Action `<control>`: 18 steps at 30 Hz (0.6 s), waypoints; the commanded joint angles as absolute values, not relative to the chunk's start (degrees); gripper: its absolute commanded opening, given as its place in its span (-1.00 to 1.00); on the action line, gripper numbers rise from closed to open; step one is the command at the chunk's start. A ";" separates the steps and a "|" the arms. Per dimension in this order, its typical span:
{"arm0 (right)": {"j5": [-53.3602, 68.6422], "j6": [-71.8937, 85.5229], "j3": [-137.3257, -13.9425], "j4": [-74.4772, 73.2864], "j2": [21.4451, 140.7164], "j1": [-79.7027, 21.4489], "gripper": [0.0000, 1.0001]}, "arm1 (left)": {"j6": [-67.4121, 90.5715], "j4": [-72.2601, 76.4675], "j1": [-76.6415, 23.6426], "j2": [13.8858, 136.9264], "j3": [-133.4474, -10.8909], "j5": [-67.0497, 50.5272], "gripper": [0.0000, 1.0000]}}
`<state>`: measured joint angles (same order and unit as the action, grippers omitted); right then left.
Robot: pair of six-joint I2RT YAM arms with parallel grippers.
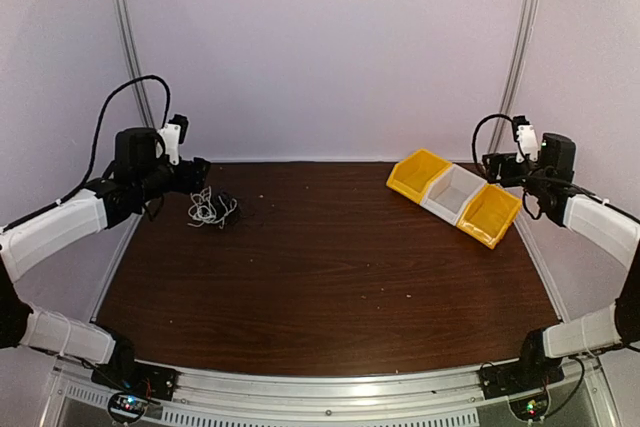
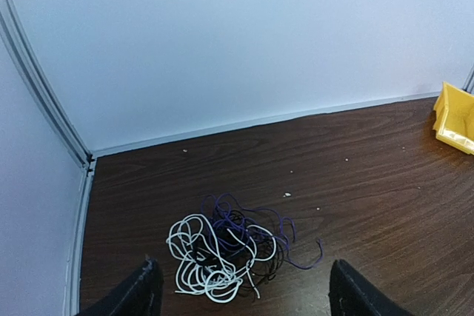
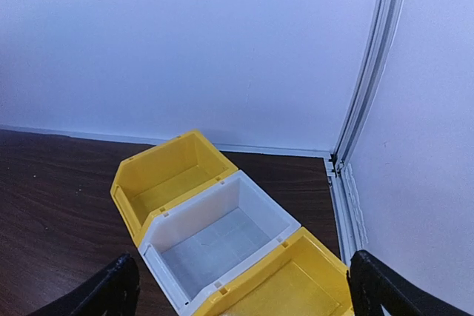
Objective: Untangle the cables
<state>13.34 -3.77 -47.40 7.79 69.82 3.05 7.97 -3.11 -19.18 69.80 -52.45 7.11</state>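
Lying tangled, cables (image 2: pixel 222 248) sit well apart from bins (image 1: pixel 455 191).

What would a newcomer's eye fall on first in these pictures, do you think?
The row of three bins, yellow, white, yellow, stands out at the table's far right, by the open right gripper. At far left lies a tangle of white, purple and dark cables, ahead of the open left gripper.

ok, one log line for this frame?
left claw: open, facing tangled white, purple and black cables | right claw: open, facing yellow-white-yellow plastic bins
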 commanded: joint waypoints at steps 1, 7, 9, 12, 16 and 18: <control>20.99 -0.61 -51.12 8.34 69.63 4.41 0.99 | 9.62 2.45 -18.58 71.46 -52.33 -0.69 0.58; 30.37 -8.18 -61.25 0.90 74.30 3.12 0.98 | 10.76 2.19 -19.38 74.44 -53.89 -5.85 0.58; 29.97 -9.84 -66.31 -4.20 77.97 2.20 0.97 | 11.17 2.42 -19.83 74.77 -53.88 -6.86 0.58; 28.30 -11.74 -72.15 -10.50 84.17 0.59 0.94 | 12.00 3.52 -20.63 75.41 -53.49 -8.54 0.58; 24.03 -14.55 -76.80 -15.84 91.35 -3.79 0.84 | 13.52 3.84 -21.11 76.95 -54.40 -11.80 0.58; 22.19 -16.03 -79.19 -18.54 95.05 -5.67 0.72 | 13.67 4.08 -21.29 77.04 -54.32 -11.46 0.59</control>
<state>26.04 -12.08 -75.66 -8.73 89.27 -2.02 12.03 0.45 -20.75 76.34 -52.75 -8.51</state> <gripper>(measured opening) 0.903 0.792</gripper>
